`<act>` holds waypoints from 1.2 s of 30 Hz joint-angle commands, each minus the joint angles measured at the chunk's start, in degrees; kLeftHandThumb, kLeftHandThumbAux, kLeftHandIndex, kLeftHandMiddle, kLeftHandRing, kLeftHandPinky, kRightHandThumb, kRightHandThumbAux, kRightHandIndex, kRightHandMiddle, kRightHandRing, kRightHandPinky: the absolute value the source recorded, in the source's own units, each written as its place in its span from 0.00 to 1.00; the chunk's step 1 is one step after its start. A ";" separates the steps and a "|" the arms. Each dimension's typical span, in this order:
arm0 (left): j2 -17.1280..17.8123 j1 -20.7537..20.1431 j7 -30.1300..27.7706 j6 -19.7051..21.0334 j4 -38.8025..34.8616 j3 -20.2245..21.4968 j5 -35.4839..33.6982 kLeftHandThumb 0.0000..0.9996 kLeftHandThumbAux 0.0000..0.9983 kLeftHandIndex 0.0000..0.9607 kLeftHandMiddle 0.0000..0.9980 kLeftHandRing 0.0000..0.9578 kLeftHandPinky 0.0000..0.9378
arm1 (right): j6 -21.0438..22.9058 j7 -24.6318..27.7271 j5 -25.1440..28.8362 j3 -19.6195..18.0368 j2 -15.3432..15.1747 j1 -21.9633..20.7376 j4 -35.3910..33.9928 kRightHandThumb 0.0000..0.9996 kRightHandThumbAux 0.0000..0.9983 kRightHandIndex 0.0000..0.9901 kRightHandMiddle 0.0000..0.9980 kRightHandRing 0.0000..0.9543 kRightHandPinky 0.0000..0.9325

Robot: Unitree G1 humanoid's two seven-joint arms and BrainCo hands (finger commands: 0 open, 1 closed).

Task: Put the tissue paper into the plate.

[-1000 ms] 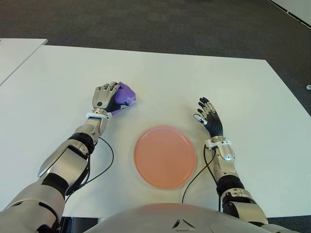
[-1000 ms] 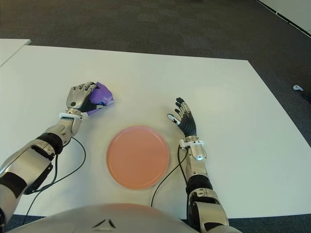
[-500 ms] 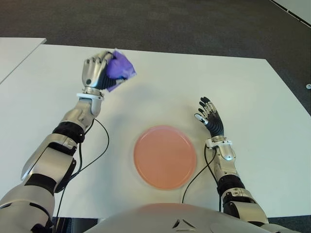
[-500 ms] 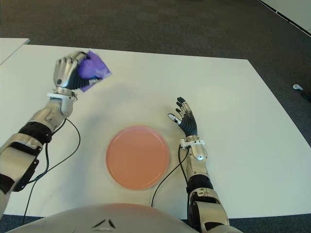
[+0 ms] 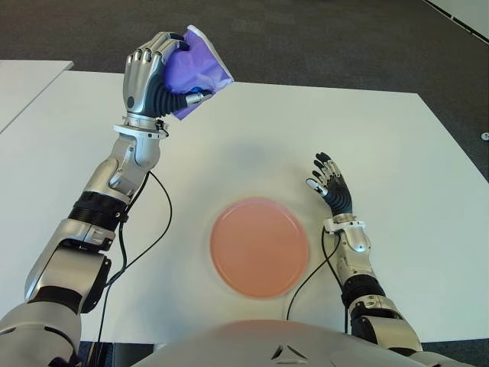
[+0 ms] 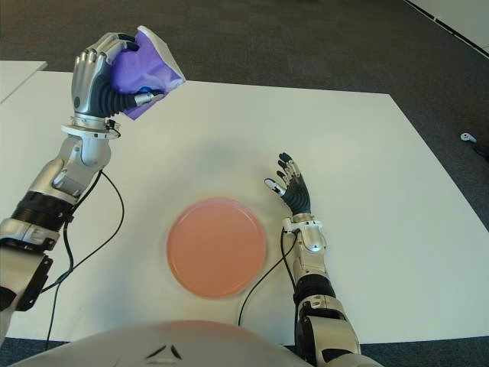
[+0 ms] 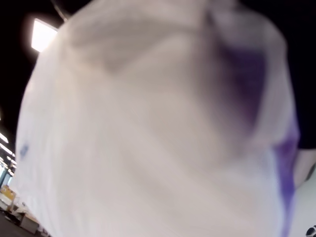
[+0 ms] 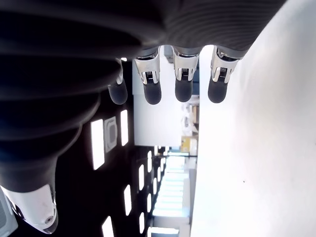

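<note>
My left hand (image 5: 157, 73) is raised high over the far left of the white table (image 5: 397, 153), curled around a purple tissue pack (image 5: 197, 70) that sticks out to its right. The pack's pale wrapper with purple print (image 7: 148, 128) fills the left wrist view. A round pink plate (image 5: 260, 246) lies flat on the table near its front edge, well below and to the right of the held pack. My right hand (image 5: 330, 183) shows just right of the plate, fingers spread, holding nothing; the right wrist view shows its fingertips (image 8: 182, 91) straight and apart.
A black cable (image 5: 145, 245) trails from my left arm across the table left of the plate. Another cable (image 5: 306, 287) runs by the right forearm. A second white table (image 5: 23, 84) adjoins at the far left. Dark carpet (image 5: 306, 38) lies beyond the far edge.
My left hand has lifted the purple tissue pack off the table and carried it up and away from me. The right hand and the plate have stayed where they were.
</note>
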 commanded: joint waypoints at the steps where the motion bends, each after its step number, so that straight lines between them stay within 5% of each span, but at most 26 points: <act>1: -1.61 1.28 -4.44 1.88 -5.91 2.25 -1.57 0.75 0.70 0.46 0.88 0.91 0.92 | 3.77 -0.38 -0.64 -0.26 1.33 9.70 10.57 0.15 0.65 0.00 0.01 0.00 0.02; 14: -4.14 3.45 -10.94 2.07 -17.55 2.75 -0.65 0.75 0.70 0.46 0.87 0.91 0.92 | 3.57 -0.32 -0.58 -0.34 1.20 9.22 11.35 0.15 0.65 0.00 0.01 0.00 0.02; 25: -4.27 10.86 -22.01 1.93 -28.40 -2.15 1.35 0.76 0.70 0.46 0.86 0.90 0.91 | 3.43 -0.35 -0.65 -0.38 1.25 9.05 11.67 0.15 0.65 0.00 0.01 0.00 0.02; 36: -1.52 15.64 -32.63 -6.42 -24.78 -6.63 -1.92 0.75 0.70 0.46 0.85 0.89 0.88 | 3.26 -0.34 -0.70 -0.43 1.28 8.97 11.91 0.15 0.65 0.00 0.01 0.00 0.02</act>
